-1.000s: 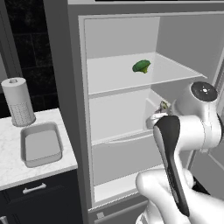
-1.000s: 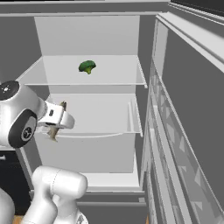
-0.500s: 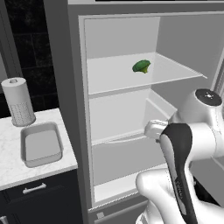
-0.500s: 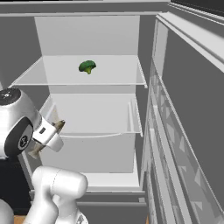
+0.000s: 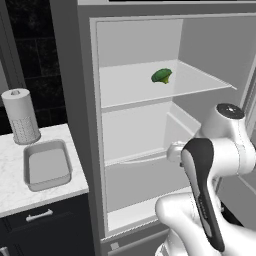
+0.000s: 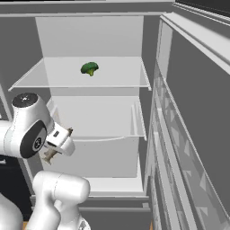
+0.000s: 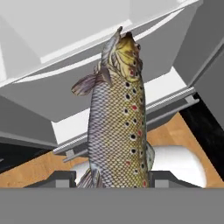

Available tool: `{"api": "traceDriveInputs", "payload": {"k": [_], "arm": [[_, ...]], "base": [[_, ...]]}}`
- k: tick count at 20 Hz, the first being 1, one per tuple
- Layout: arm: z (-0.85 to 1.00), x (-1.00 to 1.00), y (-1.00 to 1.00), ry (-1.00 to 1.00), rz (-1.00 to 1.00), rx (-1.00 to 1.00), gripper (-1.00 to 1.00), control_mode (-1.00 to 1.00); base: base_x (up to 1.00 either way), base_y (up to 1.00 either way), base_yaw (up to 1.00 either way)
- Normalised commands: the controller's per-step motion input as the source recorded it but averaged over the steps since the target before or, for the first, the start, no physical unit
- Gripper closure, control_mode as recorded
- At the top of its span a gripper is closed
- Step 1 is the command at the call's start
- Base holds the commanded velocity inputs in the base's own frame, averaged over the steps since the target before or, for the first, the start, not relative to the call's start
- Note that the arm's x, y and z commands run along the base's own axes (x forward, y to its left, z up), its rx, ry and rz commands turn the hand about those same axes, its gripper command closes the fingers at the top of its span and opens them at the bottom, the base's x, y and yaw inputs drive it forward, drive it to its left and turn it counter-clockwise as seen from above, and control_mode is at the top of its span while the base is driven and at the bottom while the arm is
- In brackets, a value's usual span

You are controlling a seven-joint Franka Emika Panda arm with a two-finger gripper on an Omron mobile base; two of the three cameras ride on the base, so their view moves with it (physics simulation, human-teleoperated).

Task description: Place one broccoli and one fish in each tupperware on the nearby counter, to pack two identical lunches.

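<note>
While the open grey fridge (image 5: 85, 125) is faced by the white arm, a speckled brown fish with red and black dots (image 7: 116, 118) is clamped between the dark finger tips of the two-finger pincer (image 7: 111, 177). Seen along the hand, the fish rises straight up out of the jaws, its middle down between the tips and its head far out beyond them. From the right base camera, the fish (image 6: 50, 154) hangs in front of the fridge's lower compartment. A green broccoli floret (image 5: 162, 76) is seen lying on the upper shelf, well apart from the pincer. One shallow grey rectangular tupperware tray (image 5: 46, 165) is seen on the white marble-patterned counter (image 5: 12, 192), left of the fridge.
</note>
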Motion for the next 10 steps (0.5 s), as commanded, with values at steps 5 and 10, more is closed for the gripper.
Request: {"api": "traceDriveInputs", "payload": {"k": [5, 10], "arm": [[-0.32, 0.00, -0.21, 0.00, 0.07, -0.15, 1.00, -1.00], [0.00, -0.01, 0.01, 0.00, 0.02, 0.00, 1.00, -1.00]], "base": [[0.00, 0.00, 0.00], [0.00, 0.00, 0.00]]}}
